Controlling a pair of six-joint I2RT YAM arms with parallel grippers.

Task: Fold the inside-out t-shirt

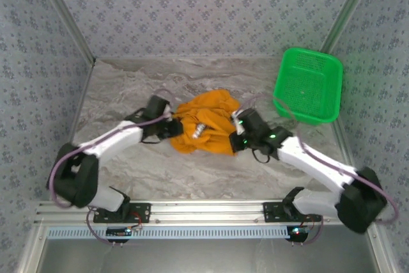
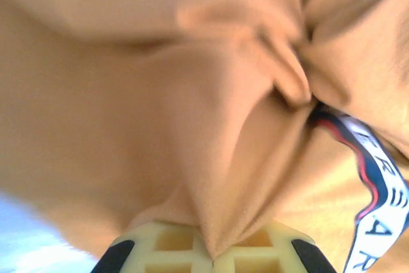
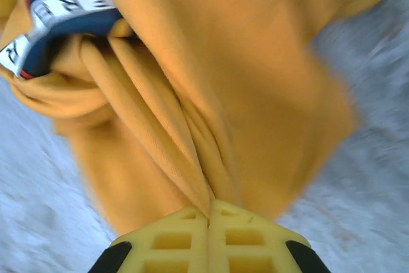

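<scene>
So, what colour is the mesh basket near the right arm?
The basket is bright green; the top external view shows it best.

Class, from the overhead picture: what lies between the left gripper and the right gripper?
The bunched orange t-shirt lies between the left gripper and the right gripper, seen in the top view; each is shut on a fold of it.

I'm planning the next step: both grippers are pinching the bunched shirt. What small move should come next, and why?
Probably lift both a little and draw them apart. The left gripper and right gripper are each shut on a pleat of the t-shirt, which is bunched and held at least partly off the table; it likely needs spreading flat before any fold.
</scene>
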